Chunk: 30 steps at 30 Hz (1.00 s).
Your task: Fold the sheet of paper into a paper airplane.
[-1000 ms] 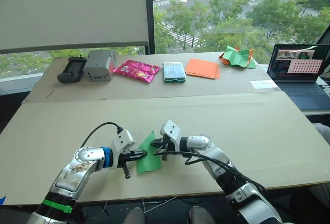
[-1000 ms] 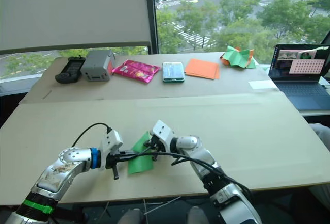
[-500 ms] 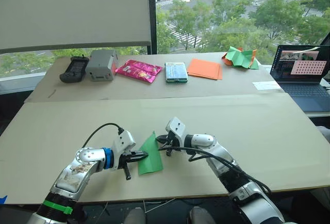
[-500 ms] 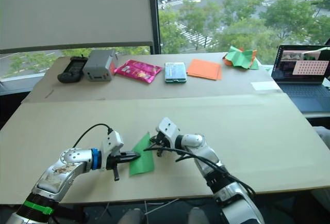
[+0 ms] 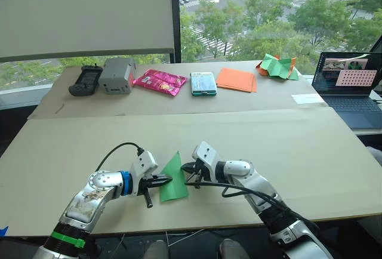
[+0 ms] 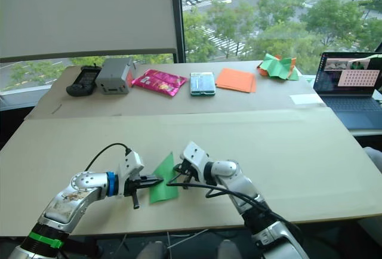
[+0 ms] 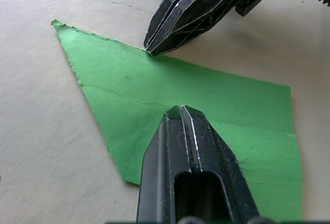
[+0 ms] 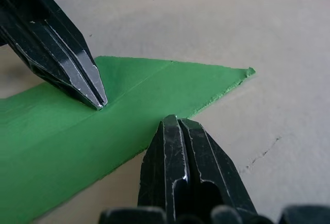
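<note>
Window w/ trees behind; beige table (image 5: 310,151) up front. On its near part lies the paper (image 5: 171,178), already a pointed green wedge w/ crease lines, flat, point facing away from robot.

L gripper (image 5: 169,179) comes in from paper's left side, fingers closed w/ nothing between them, tips resting on the paper near its middle, probably pinning it so it won't slide. R gripper (image 5: 187,167) also closed & empty, tips at paper's right edge close to the point, seemingly set to press a crease or work under the edge for next fold.

Plane not yet formed: folding partway by the look of it.

Far side, well apart: orange sheets (image 5: 236,79), green-orange heap (image 5: 276,66), pink packet (image 5: 158,82), grey box (image 5: 115,75), laptop (image 5: 349,86).
</note>
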Motion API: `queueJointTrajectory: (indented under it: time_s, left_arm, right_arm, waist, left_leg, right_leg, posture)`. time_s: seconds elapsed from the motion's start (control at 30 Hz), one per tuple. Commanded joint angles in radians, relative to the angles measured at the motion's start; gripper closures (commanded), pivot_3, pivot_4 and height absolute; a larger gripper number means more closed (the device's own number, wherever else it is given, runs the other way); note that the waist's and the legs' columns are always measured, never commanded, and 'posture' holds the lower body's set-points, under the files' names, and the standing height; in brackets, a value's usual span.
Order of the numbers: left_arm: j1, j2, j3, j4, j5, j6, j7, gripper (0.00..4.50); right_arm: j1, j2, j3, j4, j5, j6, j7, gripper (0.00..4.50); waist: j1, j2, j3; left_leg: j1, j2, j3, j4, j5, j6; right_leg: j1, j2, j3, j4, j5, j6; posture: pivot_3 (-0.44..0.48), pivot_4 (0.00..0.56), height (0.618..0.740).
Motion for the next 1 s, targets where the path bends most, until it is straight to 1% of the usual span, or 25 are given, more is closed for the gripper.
queueJointTrajectory:
  time_s: [0.03,0.27,0.6,0.67,0.73,0.87,1.0]
  left_arm:
    - [0.008,-0.001,-0.028,0.024,0.019,0.027,0.001,4.49]
    - [0.016,0.004,-0.027,0.017,0.018,0.032,0.0,4.49]
    - [0.021,0.008,-0.025,0.008,0.017,0.039,-0.001,4.49]
    - [0.023,0.009,-0.024,0.006,0.017,0.039,-0.002,4.49]
    - [0.027,0.011,-0.023,0.003,0.017,0.038,-0.003,4.49]
    - [0.031,0.014,-0.023,0.001,0.018,0.037,-0.005,4.49]
    - [0.034,0.018,-0.024,-0.001,0.018,0.036,-0.008,4.49]
  right_arm:
    - [0.049,-0.035,0.07,0.001,-0.019,0.058,0.052,4.5]
    - [0.068,-0.063,0.113,-0.05,-0.025,0.061,0.086,4.5]
    - [0.072,-0.089,0.163,-0.078,-0.059,0.049,0.108,4.5]
    - [0.065,-0.08,0.14,-0.075,-0.056,0.045,0.087,4.5]
    - [0.047,-0.065,0.091,-0.089,-0.028,0.042,0.072,4.5]
    - [0.021,-0.04,0.004,-0.148,0.046,0.033,0.073,4.5]
    - [-0.002,-0.023,-0.032,-0.213,0.105,0.054,0.083,4.5]
  waist:
    - [0.0,0.0,0.0]
    - [-0.001,-0.001,-0.002]
    - [-0.002,-0.001,-0.004]
    - [-0.001,-0.001,-0.005]
    - [-0.002,-0.001,-0.005]
    - [-0.002,-0.002,-0.001]
    - [-0.002,-0.002,0.003]
  left_leg:
    - [0.0,0.0,0.0,0.0,0.0,0.0]
    - [0.0,0.0,0.0,0.0,0.0,0.0]
    - [0.0,0.0,0.0,0.0,0.0,0.0]
    - [0.0,0.0,0.0,0.0,0.0,0.0]
    - [0.001,0.0,0.0,-0.001,0.0,0.0]
    - [-0.001,0.0,0.0,-0.001,0.0,0.0]
    - [-0.002,0.0,0.0,0.0,0.0,0.0]
  right_leg:
    - [0.0,0.0,0.0,0.0,0.0,0.0]
    - [0.0,0.0,0.0,-0.002,0.0,0.0]
    - [0.001,0.0,0.0,-0.004,0.0,0.0]
    - [0.001,0.0,0.0,-0.004,0.0,0.0]
    - [0.0,0.0,0.0,-0.004,0.0,0.0]
    - [0.0,0.0,0.0,-0.004,0.0,0.0]
    - [-0.002,0.0,0.0,-0.004,0.0,0.0]
  posture:
    - [0.0,0.15,0.706]
    - [0.0,0.15,0.706]
    - [0.0,0.15,0.706]
    - [0.0,0.15,0.706]
    - [0.0,0.15,0.706]
    - [0.0,0.15,0.706]
    - [0.0,0.15,0.706]
